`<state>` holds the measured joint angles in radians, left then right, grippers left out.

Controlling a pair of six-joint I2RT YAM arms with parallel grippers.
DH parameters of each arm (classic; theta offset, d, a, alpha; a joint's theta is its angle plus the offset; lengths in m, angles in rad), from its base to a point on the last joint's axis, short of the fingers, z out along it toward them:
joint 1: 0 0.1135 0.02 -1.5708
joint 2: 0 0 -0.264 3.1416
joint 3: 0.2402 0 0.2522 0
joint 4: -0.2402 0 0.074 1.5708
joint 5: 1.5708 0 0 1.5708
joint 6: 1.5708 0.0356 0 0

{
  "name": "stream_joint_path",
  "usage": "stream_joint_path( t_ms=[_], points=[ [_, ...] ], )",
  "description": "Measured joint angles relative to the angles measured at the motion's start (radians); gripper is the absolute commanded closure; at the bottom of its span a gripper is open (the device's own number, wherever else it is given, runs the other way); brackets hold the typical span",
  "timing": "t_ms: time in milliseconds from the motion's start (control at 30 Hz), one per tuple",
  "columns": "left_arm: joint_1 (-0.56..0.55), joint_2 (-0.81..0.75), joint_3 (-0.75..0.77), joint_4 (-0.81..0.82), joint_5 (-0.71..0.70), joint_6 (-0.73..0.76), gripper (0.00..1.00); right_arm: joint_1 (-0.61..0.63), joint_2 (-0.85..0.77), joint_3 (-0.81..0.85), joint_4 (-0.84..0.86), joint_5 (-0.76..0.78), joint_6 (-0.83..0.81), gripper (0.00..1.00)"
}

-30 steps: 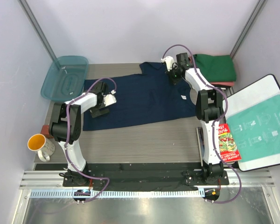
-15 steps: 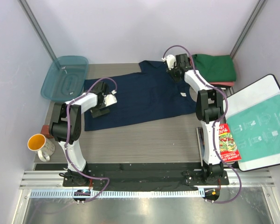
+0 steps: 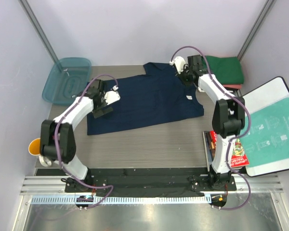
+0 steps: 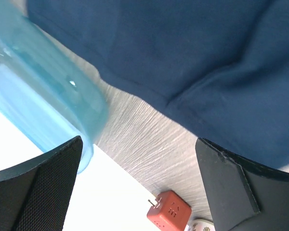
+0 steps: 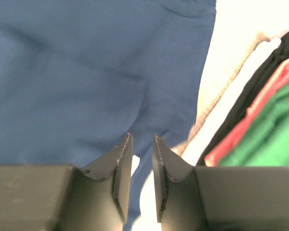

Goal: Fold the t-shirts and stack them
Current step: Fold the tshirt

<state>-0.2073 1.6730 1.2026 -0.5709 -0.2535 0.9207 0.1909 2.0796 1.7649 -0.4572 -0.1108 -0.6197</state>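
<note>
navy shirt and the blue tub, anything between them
Only bare grey table, seen in the left wrist view between navy shirt and blue tub.

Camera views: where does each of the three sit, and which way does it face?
Top external: above and behind the arms, looking down on the table; both arms show whole.
Left wrist: on the left arm, facing the navy t-shirt and blue tub; left gripper shows, fingers wide apart.
Right wrist: on the right arm, facing the navy t-shirt and folded stack; right gripper shows, fingers nearly together.
Shared: all three see the navy t-shirt; top and left wrist see the blue tub.
</note>
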Motion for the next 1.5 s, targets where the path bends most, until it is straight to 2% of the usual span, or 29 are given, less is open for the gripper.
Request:
stream_joint_path(
  t_ms=[100, 133, 167, 200, 233, 267, 367, 400, 500, 800, 1067, 1200, 1500],
  points=[
    [-0.001, -0.090, -0.021, -0.039, 0.058, 0.011, 0.00, 0.000, -0.130, -0.089, -0.041, -0.048, -0.069, 0.90],
    [-0.002, -0.111, -0.034, -0.050, 0.074, 0.019, 0.03, 0.000, -0.164, -0.113, -0.062, -0.061, -0.096, 0.92],
    [-0.003, -0.126, -0.052, -0.061, 0.089, 0.029, 0.12, 0.000, -0.191, -0.134, -0.088, -0.075, -0.122, 0.96],
    [-0.005, -0.132, -0.069, -0.066, 0.096, 0.034, 0.29, 0.002, -0.209, -0.151, -0.115, -0.084, -0.146, 0.97],
    [-0.008, -0.134, -0.092, -0.074, 0.103, 0.043, 0.35, 0.003, -0.218, -0.166, -0.140, -0.091, -0.168, 0.97],
    [-0.008, -0.130, -0.117, -0.078, 0.109, 0.057, 0.35, 0.003, -0.219, -0.179, -0.163, -0.098, -0.184, 0.96],
    [-0.009, -0.094, -0.174, -0.086, 0.109, 0.091, 0.18, 0.004, -0.196, -0.218, -0.235, -0.113, -0.219, 0.94],
    [-0.009, -0.073, -0.179, -0.085, 0.107, 0.104, 0.16, 0.004, -0.187, -0.229, -0.252, -0.116, -0.226, 0.94],
    [-0.005, -0.016, -0.172, -0.067, 0.105, 0.131, 0.15, 0.004, -0.152, -0.250, -0.297, -0.120, -0.246, 0.95],
    [0.061, 0.081, 0.032, -0.091, 0.154, 0.216, 0.17, 0.003, -0.072, -0.255, -0.316, -0.119, -0.269, 0.99],
    [0.109, 0.146, 0.191, -0.248, 0.260, 0.287, 0.23, 0.003, -0.033, -0.263, -0.315, -0.119, -0.277, 0.99],
    [0.136, 0.227, 0.223, -0.345, 0.301, 0.319, 0.27, 0.004, -0.033, -0.264, -0.314, -0.119, -0.277, 0.99],
    [0.178, 0.323, 0.258, -0.411, 0.311, 0.347, 0.29, 0.004, -0.033, -0.264, -0.314, -0.119, -0.276, 0.99]
  ],
)
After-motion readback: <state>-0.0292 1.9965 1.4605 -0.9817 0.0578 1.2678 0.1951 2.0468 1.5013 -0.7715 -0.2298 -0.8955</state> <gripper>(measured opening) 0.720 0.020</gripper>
